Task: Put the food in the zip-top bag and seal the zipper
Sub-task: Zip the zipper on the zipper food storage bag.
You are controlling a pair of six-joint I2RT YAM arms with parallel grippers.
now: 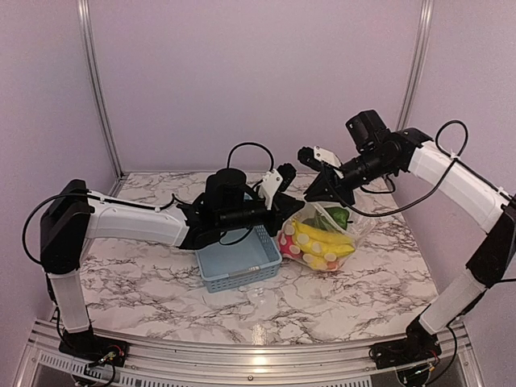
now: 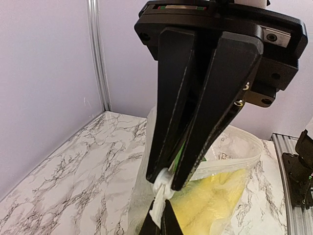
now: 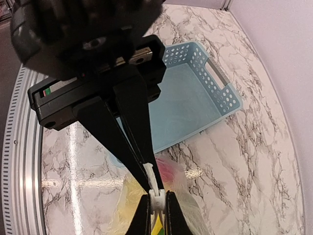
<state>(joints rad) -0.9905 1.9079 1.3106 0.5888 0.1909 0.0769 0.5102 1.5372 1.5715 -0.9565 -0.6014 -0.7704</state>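
The clear zip-top bag [image 1: 355, 230] hangs just right of the basket, lifted by its top edge. Inside it lies the food: yellow bananas [image 1: 322, 239], a green piece [image 1: 337, 216] and a pink-red piece [image 1: 286, 240]. My right gripper is shut on the white slider of the zipper [image 2: 164, 185] at the bag's top corner. My left gripper is shut on the white end tab of the bag's mouth edge, right beside the slider [image 3: 157, 199]. In the top view both grippers [image 1: 292, 201] [image 1: 305, 196] meet tip to tip above the bag.
A blue-grey mesh basket [image 1: 239, 262] stands to the left of the bag, under the left arm, with nothing visible inside. The marble table [image 1: 145, 282] ends in a metal rail [image 1: 242, 355] at the near edge. Purple walls close in the back and sides.
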